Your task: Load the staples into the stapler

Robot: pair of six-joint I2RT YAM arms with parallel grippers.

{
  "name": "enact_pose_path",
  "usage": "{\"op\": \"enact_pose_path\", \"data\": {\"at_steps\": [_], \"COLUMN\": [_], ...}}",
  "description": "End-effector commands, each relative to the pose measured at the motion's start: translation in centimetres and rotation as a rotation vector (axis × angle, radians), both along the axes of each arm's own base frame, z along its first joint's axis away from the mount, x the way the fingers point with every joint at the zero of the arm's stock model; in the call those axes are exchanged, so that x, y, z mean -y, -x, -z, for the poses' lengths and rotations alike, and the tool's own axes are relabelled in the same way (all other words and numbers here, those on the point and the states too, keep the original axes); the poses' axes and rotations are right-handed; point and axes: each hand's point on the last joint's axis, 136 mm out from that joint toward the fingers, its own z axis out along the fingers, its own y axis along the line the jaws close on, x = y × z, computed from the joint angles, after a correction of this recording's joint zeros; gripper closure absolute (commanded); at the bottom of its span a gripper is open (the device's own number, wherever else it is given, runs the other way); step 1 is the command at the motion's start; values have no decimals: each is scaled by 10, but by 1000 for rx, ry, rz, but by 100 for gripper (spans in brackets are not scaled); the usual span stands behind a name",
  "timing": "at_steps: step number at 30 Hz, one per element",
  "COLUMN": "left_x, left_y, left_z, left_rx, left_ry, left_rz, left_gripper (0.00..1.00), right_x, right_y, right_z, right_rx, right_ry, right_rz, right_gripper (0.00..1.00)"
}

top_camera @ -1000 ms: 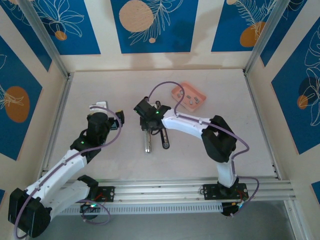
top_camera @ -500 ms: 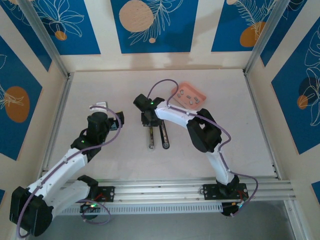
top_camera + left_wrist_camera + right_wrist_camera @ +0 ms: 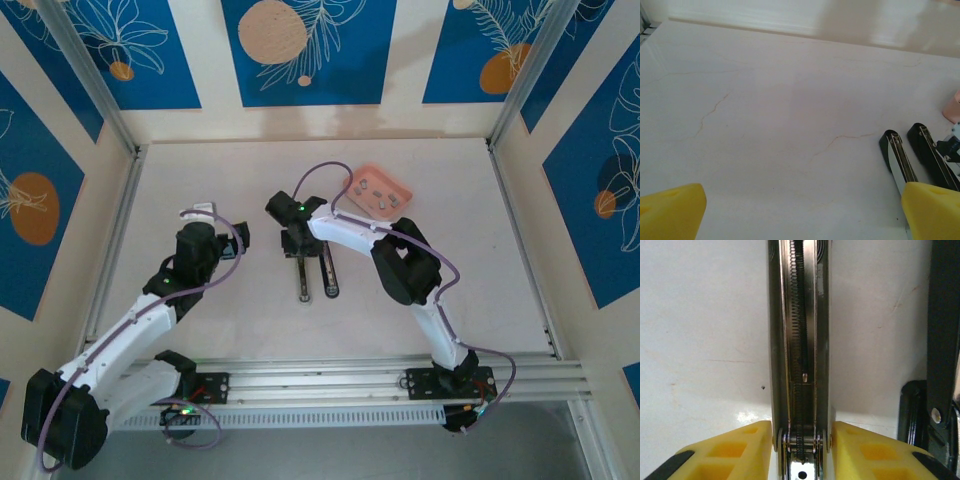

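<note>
Gripping the stapler (image 3: 303, 278) rail at its hinge, mid-surface, my right jaws were closed on it; left jaws open. The staples (image 3: 380, 198) lay unloaded in the tray (image 3: 403, 187). Next, I judged: fetch a strip.

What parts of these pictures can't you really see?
- The staples in the pink tray: too small in the top view to count.
- The gripped end of the stapler: cut off by the bottom edge in the right wrist view, covered by the right gripper from above.
- The pink tray in the left wrist view: mostly cut off by the right edge.
</note>
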Motion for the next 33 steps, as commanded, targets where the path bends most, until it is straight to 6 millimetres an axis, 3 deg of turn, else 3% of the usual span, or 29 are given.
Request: {"op": "enact_pose_path", "data": {"at_steps": [1, 4, 9, 13, 18, 24, 28, 33], "left_x": [1, 0, 1, 2, 2, 0, 2, 11], "left_y": [-2, -2, -2, -1, 0, 2, 1, -1], "left_z": [-2, -3, -5, -2, -4, -8, -9, -8], "left_rx": [14, 17, 24, 16, 22, 30, 29, 12], "left_ry": [33, 37, 35, 33, 42, 33, 38, 56], "left_rz": [-1, -1, 9, 18, 16, 17, 27, 62], "left_gripper": [0, 0, 0, 0, 0, 0, 0, 0], "right_x": [-9, -11, -4, -1, -10, -12, 3, 53], "right_y": [6, 8, 5, 2, 1, 2, 2, -20], "right_z": [1, 3, 4, 1, -11, -52, -85, -100], "right_rx": [-32, -37, -17, 11, 48, 122, 175, 159], "right_ry": [-26, -32, 21, 49, 25, -18, -38, -29], "right_rz": [-33, -37, -38, -60, -102, -148, -175, -194], "right_gripper": [63, 62, 73, 74, 61, 49, 47, 46]}}
